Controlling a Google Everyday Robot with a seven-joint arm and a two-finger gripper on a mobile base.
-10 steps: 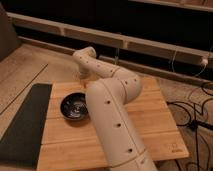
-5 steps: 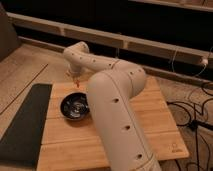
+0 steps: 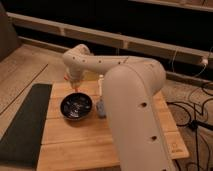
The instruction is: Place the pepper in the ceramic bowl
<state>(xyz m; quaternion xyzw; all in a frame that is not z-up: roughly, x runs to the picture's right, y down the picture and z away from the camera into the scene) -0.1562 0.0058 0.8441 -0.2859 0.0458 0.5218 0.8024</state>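
Note:
The ceramic bowl is round, glossy and black with pale streaks inside. It sits on the left half of the wooden table. My gripper hangs from the white arm, just above the bowl's far rim. A small orange-red bit, the pepper, shows at the gripper's tip, held off the table. Most of the pepper is hidden by the gripper.
A blue-grey block lies just right of the bowl. A dark mat lies on the floor left of the table. Cables run on the floor at the right. A low ledge runs along the back.
The gripper has swung left and then risen, with the orange bit staying at its tip. The bowl and block have not moved.

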